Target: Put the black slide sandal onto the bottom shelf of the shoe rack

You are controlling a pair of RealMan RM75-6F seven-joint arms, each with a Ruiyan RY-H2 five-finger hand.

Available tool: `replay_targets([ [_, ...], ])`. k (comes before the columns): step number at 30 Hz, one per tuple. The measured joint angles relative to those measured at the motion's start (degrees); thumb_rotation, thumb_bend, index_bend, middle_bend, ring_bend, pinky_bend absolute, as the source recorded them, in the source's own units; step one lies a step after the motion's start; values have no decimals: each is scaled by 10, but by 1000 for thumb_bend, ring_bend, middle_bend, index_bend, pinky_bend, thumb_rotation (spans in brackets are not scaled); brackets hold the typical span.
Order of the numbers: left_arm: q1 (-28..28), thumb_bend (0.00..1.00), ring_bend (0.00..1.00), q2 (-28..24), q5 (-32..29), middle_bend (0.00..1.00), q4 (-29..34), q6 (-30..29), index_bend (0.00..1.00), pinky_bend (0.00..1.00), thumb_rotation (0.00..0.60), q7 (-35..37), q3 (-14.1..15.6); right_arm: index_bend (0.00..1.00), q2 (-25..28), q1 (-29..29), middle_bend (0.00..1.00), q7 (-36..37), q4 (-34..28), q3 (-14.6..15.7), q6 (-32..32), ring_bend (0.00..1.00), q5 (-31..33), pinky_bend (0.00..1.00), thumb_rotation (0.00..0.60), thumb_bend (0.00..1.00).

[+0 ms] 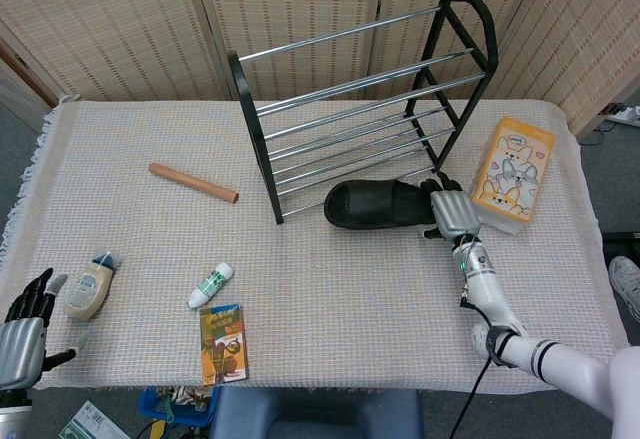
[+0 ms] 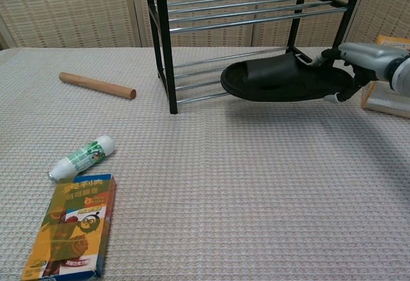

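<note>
the black slide sandal [image 1: 378,204] is held off the worktop [image 1: 330,289] just in front of the shoe rack [image 1: 350,109], level with its bottom rails; its long axis runs roughly along the rack's front, open toe end toward the rack's left upright and heel end toward the right hand [image 1: 455,213]. in the chest view the sandal [image 2: 282,81] sits sole-down and nearly level, overlapping the lowest bars, though whether it touches them cannot be told. the right hand [image 2: 359,60] grips the heel end, fingers [image 2: 333,95] and thumb on its two side edges and the back of the hand facing up; its forearm reaches in from the near right corner of the worktop. the left hand [image 1: 22,329] rests at the near left edge, fingers apart, holding nothing. around it lie a small cream bottle [image 1: 90,286] just beside the left hand, a green and white tube [image 1: 210,285], a flat colourful packet [image 1: 223,343], and a wooden rod [image 1: 193,182] to the left of the rack. an orange box with a cartoon dog [image 1: 508,173] stands just right of the right hand, close to the rack's right end frame.
</note>
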State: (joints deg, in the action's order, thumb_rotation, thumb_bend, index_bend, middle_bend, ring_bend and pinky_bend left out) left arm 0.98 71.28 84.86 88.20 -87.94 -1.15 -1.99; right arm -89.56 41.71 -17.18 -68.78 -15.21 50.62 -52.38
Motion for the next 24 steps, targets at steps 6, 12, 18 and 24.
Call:
replay_targets([
  [6,-2,243,0,-3,-3,0,-2,0,109,172,600,0,0,298,-34,42,330,-60,34,-31,-12,77,86,135,600,525],
  [12,-6,244,0,-7,-13,0,-7,2,109,171,600,3,0,298,-76,97,312,-123,96,-57,-25,77,163,135,600,524],
  [18,-7,243,0,-8,-16,0,-9,5,109,171,600,3,0,298,-125,139,299,-148,170,-81,-37,77,216,135,600,508],
  [24,-8,243,0,-10,-19,0,-11,6,109,171,600,3,0,298,-177,177,294,-164,255,-109,-37,76,250,136,600,504],
])
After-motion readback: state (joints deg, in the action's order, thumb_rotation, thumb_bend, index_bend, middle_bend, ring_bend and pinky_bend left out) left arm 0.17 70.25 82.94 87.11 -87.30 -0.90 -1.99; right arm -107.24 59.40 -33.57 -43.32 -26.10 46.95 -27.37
